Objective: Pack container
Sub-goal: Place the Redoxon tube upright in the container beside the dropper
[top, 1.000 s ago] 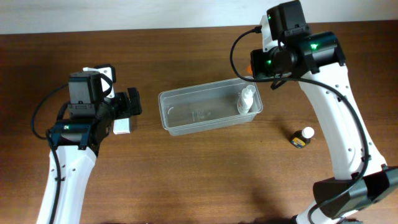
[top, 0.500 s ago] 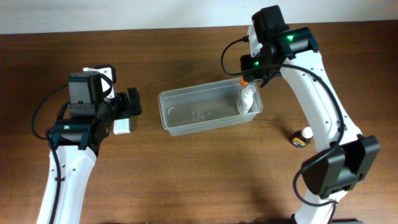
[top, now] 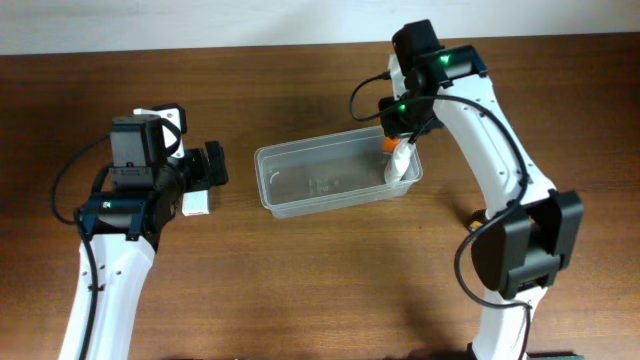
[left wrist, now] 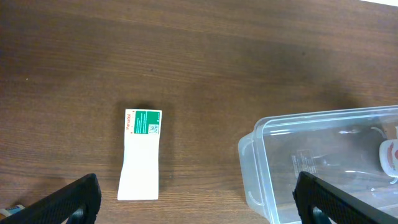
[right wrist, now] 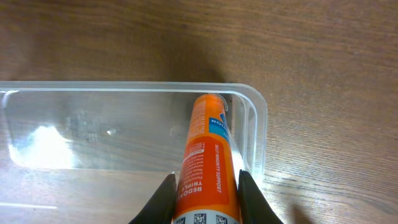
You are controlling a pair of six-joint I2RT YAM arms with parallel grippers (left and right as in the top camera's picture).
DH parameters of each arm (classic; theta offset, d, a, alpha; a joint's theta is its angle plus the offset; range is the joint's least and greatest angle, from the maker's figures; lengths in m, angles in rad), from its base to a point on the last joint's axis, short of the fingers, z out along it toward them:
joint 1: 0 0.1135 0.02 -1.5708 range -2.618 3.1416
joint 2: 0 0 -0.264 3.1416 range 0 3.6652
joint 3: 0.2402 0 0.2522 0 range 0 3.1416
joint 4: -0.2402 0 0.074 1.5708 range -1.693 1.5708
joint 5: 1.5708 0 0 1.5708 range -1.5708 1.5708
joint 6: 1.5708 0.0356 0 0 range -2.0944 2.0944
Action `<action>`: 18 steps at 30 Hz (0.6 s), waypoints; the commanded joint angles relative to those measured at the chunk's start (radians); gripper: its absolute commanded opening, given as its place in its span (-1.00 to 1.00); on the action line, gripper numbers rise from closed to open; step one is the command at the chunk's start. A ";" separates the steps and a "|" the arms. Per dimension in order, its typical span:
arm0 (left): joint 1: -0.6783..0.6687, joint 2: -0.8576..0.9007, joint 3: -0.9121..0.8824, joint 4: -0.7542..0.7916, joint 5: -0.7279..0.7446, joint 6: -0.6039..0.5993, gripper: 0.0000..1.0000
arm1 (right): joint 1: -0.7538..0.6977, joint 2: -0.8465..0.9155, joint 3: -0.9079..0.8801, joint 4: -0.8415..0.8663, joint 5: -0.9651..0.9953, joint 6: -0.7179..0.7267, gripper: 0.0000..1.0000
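The clear plastic container (top: pixel 300 180) lies in the middle of the table and also shows in the left wrist view (left wrist: pixel 273 155) and the right wrist view (right wrist: pixel 124 99). A white bottle (top: pixel 397 167) stands at its right end. My right gripper (right wrist: pixel 205 190) is shut on an orange tube (right wrist: pixel 206 158) and holds it over the container's right end; the tube's tip shows overhead (top: pixel 387 143). My left gripper (left wrist: pixel 199 205) is open and empty, left of the container. A white box with a green label (left wrist: pixel 142 155) lies on the table below its fingers.
A small dark bottle with a white cap (top: pixel 474 215) is partly hidden behind the right arm, on the table right of the container. The table's far edge meets a white wall (top: pixel 200 20).
My right arm has lowered the orange tube toward the container's right end. The left arm has not moved.
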 commanded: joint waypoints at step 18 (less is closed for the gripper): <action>0.006 0.005 0.020 -0.001 -0.008 -0.008 0.99 | 0.005 0.084 0.021 0.014 -0.008 -0.001 -0.10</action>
